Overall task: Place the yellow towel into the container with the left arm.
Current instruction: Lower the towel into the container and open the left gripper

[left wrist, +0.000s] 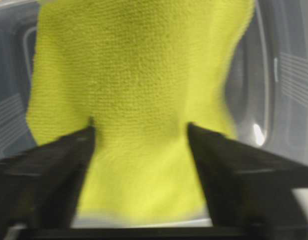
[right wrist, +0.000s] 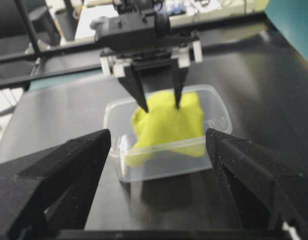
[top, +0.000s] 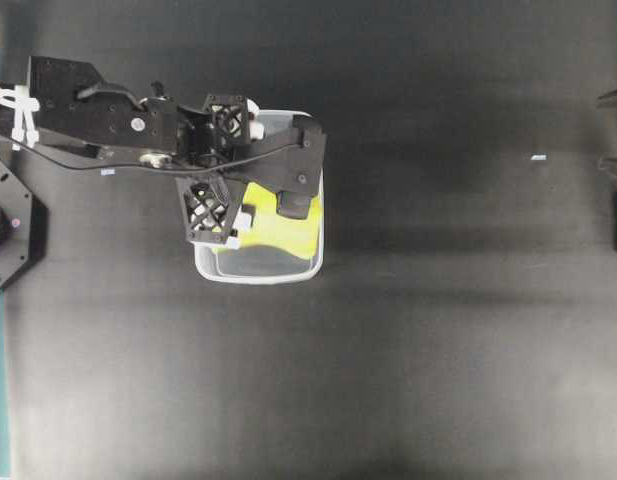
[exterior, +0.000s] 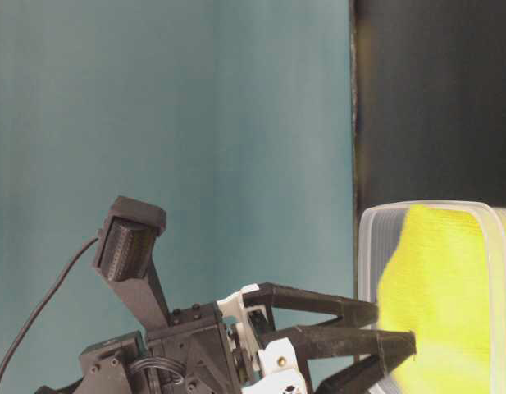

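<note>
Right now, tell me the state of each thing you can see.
yellow towel: crumpled inside the container, released.
container: upright, uncovered, holding the towel.
left end effector: open, fingertips at the towel.
right end effector: open, empty, away from the container.

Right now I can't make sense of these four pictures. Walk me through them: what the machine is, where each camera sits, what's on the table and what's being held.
It is a robot with two black arms, each ending in a two-fingered gripper. One picture looks straight down on the dark table. One looks from table height. The other two come from cameras mounted on each wrist, so black fingers frame them. On the table sits a clear container with a yellow towel lying inside it. The left gripper hangs over the towel with its fingers spread apart at the cloth. It grips nothing. The right gripper waits farther back, open and empty, facing the container. Nothing is held at this moment.
</note>
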Controlling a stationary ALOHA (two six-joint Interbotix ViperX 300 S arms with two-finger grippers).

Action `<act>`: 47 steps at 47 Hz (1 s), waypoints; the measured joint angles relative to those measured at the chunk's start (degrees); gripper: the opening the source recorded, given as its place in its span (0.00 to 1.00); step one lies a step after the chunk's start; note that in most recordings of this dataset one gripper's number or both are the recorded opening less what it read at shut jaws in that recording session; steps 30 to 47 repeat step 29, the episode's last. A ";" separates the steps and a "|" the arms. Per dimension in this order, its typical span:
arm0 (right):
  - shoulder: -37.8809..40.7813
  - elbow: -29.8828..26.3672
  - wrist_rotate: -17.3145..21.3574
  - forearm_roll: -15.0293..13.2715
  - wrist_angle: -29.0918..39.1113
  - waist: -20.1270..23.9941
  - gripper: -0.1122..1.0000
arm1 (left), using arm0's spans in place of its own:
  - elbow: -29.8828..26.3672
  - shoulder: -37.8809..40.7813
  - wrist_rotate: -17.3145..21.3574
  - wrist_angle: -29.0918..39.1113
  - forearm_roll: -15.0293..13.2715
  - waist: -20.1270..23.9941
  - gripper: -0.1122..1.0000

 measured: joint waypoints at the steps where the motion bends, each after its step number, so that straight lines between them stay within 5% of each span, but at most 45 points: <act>1: 0.00 0.09 0.00 0.09 0.09 0.00 0.77 | -0.09 0.00 -0.09 0.09 0.00 0.09 0.87; 17: -1.49 0.18 0.00 0.09 0.70 -0.09 0.77 | -0.09 -10.99 -0.70 -2.90 0.00 1.05 0.88; 29: -1.85 0.18 1.67 0.09 2.29 -0.09 0.77 | 7.82 -21.71 -5.62 -5.89 0.00 1.58 0.88; 47: -1.85 0.18 1.67 0.09 2.29 -0.09 0.77 | 7.82 -21.71 -5.62 -5.89 0.00 1.58 0.88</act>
